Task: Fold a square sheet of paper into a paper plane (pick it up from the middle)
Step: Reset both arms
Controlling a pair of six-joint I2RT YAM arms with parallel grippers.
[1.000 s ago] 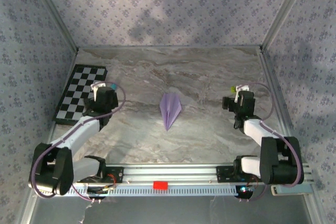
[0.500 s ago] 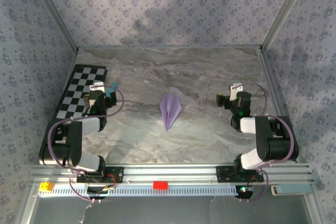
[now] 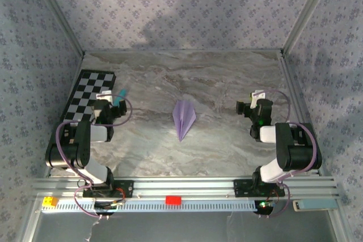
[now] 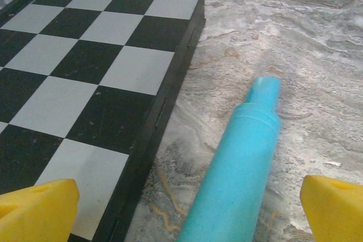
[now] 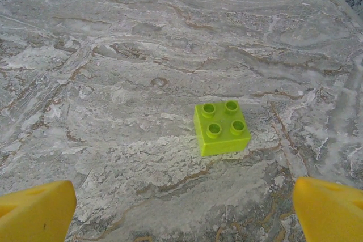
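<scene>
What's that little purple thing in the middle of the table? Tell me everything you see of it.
A paper plane, folded from thin pale lilac paper: a slim dart with a centre crease, its longer point aimed at the near edge. It lies on the marbled table, near its middle, with nothing else touching it.

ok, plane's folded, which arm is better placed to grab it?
Right, marginally. Both are open, but the right gripper looks slightly nearer the paper plane, while the left gripper straddles a pen beside the checkerboard.
</scene>
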